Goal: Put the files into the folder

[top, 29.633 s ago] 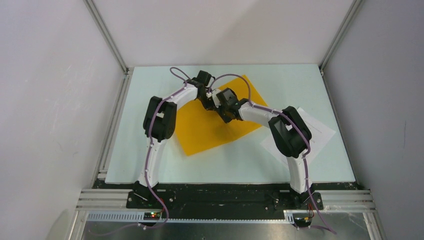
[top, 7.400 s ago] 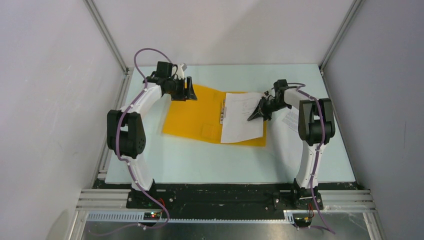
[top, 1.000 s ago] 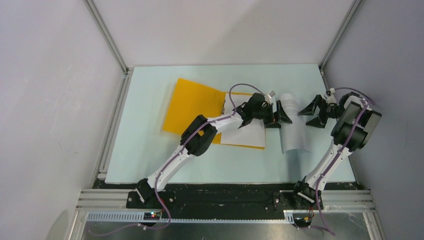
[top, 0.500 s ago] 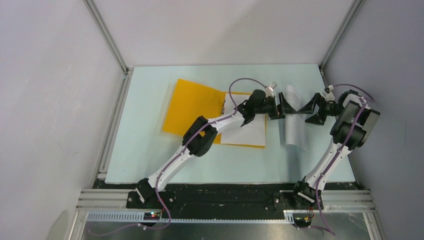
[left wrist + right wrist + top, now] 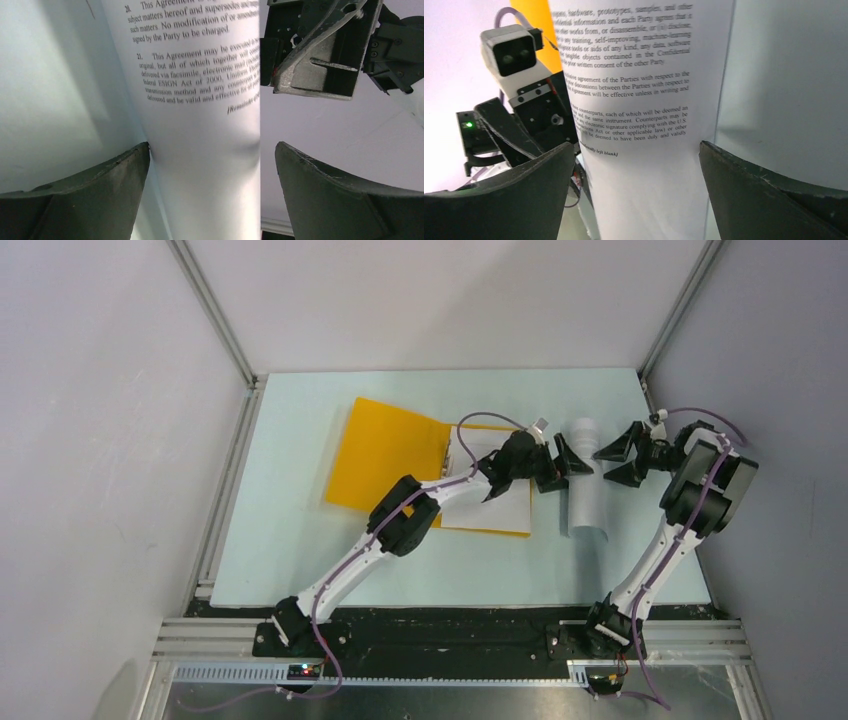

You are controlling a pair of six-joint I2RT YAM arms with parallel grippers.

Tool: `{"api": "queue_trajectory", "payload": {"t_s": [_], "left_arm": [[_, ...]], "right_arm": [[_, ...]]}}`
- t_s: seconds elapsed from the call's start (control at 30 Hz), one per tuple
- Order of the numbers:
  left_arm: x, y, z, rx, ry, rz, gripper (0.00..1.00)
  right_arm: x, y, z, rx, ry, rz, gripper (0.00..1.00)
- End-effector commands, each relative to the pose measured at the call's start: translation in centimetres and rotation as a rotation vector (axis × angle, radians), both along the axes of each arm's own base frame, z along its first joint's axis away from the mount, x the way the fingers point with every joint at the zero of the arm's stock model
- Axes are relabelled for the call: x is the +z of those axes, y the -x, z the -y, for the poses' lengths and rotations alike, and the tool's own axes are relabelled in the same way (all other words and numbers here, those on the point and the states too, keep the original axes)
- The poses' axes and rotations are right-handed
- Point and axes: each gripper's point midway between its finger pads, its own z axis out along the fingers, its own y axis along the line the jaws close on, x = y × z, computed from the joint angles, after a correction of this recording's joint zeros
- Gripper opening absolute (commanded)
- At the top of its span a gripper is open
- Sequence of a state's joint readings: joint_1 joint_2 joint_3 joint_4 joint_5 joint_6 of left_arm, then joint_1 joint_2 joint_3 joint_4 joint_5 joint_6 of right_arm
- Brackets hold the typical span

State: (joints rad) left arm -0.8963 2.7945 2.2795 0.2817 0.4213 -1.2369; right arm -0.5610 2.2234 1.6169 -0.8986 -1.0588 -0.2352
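The orange folder (image 5: 385, 455) lies open on the table, with one white file (image 5: 495, 502) flat on its right half. To the right of it a second file (image 5: 587, 502) is bowed up into a narrow arch. My left gripper (image 5: 572, 455) faces this arched file from the left and my right gripper (image 5: 606, 466) faces it from the right. In the left wrist view the printed file (image 5: 200, 100) runs between the open jaws of the left gripper (image 5: 212, 150), one fingertip (image 5: 142, 150) against its edge. In the right wrist view the file (image 5: 644, 100) runs between the open jaws of the right gripper (image 5: 636, 147).
The pale table (image 5: 300, 560) ends at aluminium rails on the left and right. The right arm's elbow (image 5: 715, 485) stands close to the right wall. The left arm (image 5: 400, 520) stretches across the middle of the folder's near edge.
The two grippers have drawn closer together around the loose sheet, and it has bowed from a wider curve into a narrower arch. The folder and the sheet on it have not moved.
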Motion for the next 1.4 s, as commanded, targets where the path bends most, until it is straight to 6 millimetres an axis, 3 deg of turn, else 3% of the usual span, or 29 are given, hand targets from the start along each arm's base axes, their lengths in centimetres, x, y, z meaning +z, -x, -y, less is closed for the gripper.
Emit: {"api": "queue_trajectory", "payload": {"t_s": [0.0, 0.07, 0.27, 0.37, 0.53, 0.6, 0.7, 0.77, 0.83, 0.97, 1.07, 1.13, 1.3, 1.33, 1.37], "left_arm": [[4.9, -0.5, -0.5, 0.015, 0.091, 0.006, 1.00], [5.6, -0.7, -1.4, 0.015, 0.098, 0.015, 1.00], [15.5, -1.2, -3.4, -0.029, 0.266, 0.236, 1.00], [15.6, -0.5, -2.6, -0.063, 0.278, 0.294, 1.00], [11.6, 1.1, -1.4, -0.123, 0.233, 0.297, 1.00], [11.5, 1.8, -1.3, -0.143, 0.239, 0.287, 1.00], [14.0, 2.5, -1.7, -0.184, 0.292, 0.325, 1.00], [17.7, 3.2, -2.3, -0.210, 0.352, 0.407, 1.00], [19.8, 3.6, -2.7, -0.222, 0.375, 0.466, 1.00], [21.0, 3.4, -3.4, -0.206, 0.375, 0.493, 1.00], [20.5, 2.6, -3.7, -0.163, 0.335, 0.482, 1.00], [18.6, 2.0, -3.6, -0.137, 0.284, 0.428, 1.00], [11.9, 0.4, -3.5, -0.080, 0.121, 0.293, 0.99], [9.8, 0.0, -3.8, -0.055, 0.058, 0.248, 0.98], [9.4, -0.5, -4.2, -0.026, 0.036, 0.217, 0.97]], "right_arm": [[1.0, 0.3, -0.7, -0.041, -0.113, -0.016, 0.99], [0.6, 0.7, -0.4, -0.059, -0.118, -0.030, 0.99], [-0.7, 1.8, 0.3, -0.074, -0.081, -0.081, 0.99], [-0.8, 2.4, -0.6, -0.064, -0.128, -0.097, 1.00], [-0.9, 2.7, -2.4, -0.040, -0.208, -0.122, 0.99], [-1.0, 2.7, -2.8, -0.034, -0.225, -0.132, 0.99], [-1.4, 2.7, -2.8, -0.033, -0.221, -0.144, 0.99], [-1.6, 2.6, -2.7, -0.035, -0.210, -0.148, 1.00], [-1.8, 2.7, -2.7, -0.036, -0.205, -0.153, 0.99], [-1.8, 2.6, -2.7, -0.042, -0.206, -0.161, 1.00], [-1.8, 2.6, -2.6, -0.044, -0.200, -0.162, 0.99], [-1.8, 2.6, -2.6, -0.045, -0.197, -0.163, 0.99], [-1.8, 2.6, -2.9, -0.035, -0.179, -0.169, 0.99], [-1.8, 2.7, -3.0, -0.031, -0.179, -0.172, 0.99], [-1.8, 2.9, -3.3, -0.023, -0.181, -0.181, 1.00]]}}
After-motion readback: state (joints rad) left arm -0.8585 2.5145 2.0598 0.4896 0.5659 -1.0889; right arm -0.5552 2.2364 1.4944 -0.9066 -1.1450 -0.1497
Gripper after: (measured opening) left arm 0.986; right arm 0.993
